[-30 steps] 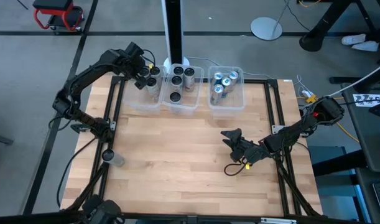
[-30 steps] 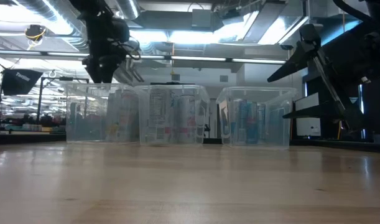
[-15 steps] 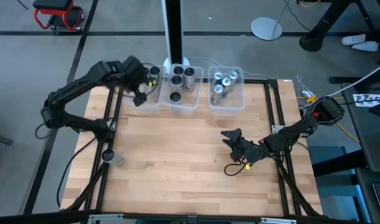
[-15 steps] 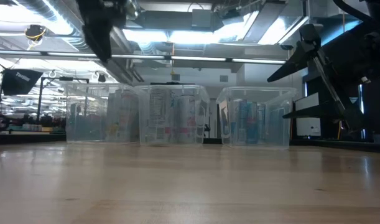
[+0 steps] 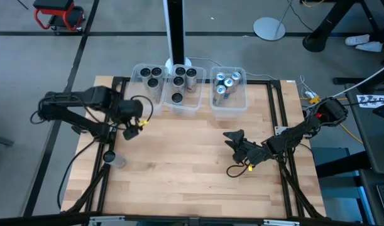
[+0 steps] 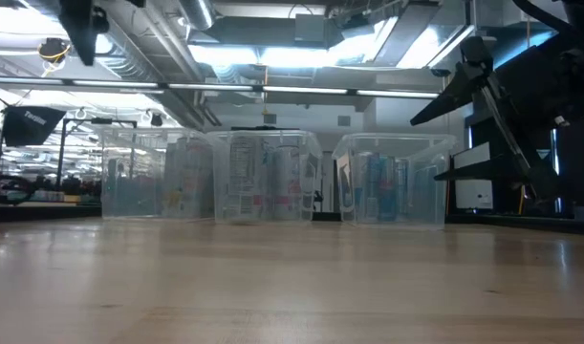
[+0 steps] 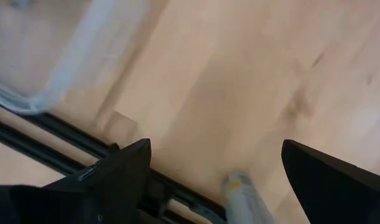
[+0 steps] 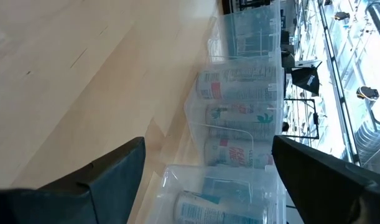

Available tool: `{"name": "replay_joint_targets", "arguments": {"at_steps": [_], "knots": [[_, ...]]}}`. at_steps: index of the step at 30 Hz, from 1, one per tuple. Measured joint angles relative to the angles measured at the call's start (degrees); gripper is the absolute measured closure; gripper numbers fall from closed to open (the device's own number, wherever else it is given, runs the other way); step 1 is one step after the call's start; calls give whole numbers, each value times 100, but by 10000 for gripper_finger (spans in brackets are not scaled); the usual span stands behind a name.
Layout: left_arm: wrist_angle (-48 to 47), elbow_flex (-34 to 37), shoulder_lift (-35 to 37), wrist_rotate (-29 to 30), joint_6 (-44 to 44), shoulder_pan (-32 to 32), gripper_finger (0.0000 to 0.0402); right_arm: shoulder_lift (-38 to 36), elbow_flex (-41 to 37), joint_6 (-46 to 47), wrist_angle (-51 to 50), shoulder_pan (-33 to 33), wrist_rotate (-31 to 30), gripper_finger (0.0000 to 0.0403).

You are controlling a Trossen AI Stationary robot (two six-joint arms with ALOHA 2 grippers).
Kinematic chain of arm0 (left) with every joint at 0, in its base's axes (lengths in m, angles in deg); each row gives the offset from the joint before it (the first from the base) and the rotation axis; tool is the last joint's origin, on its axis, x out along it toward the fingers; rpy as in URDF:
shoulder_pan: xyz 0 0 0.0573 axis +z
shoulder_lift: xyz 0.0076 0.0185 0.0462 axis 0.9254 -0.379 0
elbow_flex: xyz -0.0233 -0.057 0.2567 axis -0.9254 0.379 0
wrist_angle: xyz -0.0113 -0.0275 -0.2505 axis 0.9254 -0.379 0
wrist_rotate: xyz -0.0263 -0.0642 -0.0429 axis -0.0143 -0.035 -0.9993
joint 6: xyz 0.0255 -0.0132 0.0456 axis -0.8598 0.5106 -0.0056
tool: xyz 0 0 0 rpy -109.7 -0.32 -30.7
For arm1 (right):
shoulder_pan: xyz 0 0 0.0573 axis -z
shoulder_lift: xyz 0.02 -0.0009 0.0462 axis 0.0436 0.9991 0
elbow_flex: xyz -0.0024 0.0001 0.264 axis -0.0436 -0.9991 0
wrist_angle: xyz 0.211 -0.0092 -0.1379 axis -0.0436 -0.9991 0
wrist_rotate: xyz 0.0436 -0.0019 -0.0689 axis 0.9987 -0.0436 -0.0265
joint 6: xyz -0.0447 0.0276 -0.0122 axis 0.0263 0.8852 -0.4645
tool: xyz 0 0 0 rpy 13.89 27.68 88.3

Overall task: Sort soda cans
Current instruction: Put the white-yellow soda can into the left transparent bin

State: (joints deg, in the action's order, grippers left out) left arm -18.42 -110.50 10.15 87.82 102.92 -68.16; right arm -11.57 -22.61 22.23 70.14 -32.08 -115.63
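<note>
Three clear bins stand in a row at the table's far edge. The left bin (image 5: 148,85) and middle bin (image 5: 181,88) hold dark-topped soda cans (image 5: 153,82). The right bin (image 5: 229,94) holds teal-topped cans (image 5: 220,89). One more can (image 5: 116,161) stands upright near the table's left edge; it also shows in the left wrist view (image 7: 244,196). My left gripper (image 5: 132,122) (image 7: 217,168) hangs open over the table's left part, between the left bin and that can. My right gripper (image 5: 232,138) (image 8: 205,180) waits open over the table's right part, pointing at the bins.
A black frame rail (image 5: 110,125) runs along the table's left side beside the lone can, and another (image 5: 283,119) along the right side. A white post base (image 5: 178,63) stands behind the bins. Bare wood (image 5: 179,157) stretches across the middle and near part.
My left gripper has drawn back from above the left bin, toward the table's near and left edges. It now hangs over the bare wood in front of that bin. In the low view the arm has swung out to the picture's upper left. The right arm has kept still.
</note>
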Motion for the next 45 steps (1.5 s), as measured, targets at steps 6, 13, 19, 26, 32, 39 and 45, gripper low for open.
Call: {"name": "replay_joint_targets", "arguments": {"at_steps": [6,13,19,26,32,39,45], "knots": [[0,12,-10,-17,897,-1140,54,0,0,-12,1,-2,0,55],[5,117,-22,-25,1339,-2152,54,0,0,-29,2,-1,-2,55],[3,122,-22,-33,2252,-2697,54,0,0,-162,1,-1,-66,55],[3,241,-15,-44,3178,-3549,54,0,0,-177,1,0,-260,55],[5,815,-21,-320,3909,-4184,54,0,0,-177,7,-1,-260,55],[2,1059,-20,-482,4620,-4739,54,0,0,-176,17,-2,-260,55],[18,1341,-2,-471,4891,-4993,54,0,0,-175,17,0,-260,55]]}}
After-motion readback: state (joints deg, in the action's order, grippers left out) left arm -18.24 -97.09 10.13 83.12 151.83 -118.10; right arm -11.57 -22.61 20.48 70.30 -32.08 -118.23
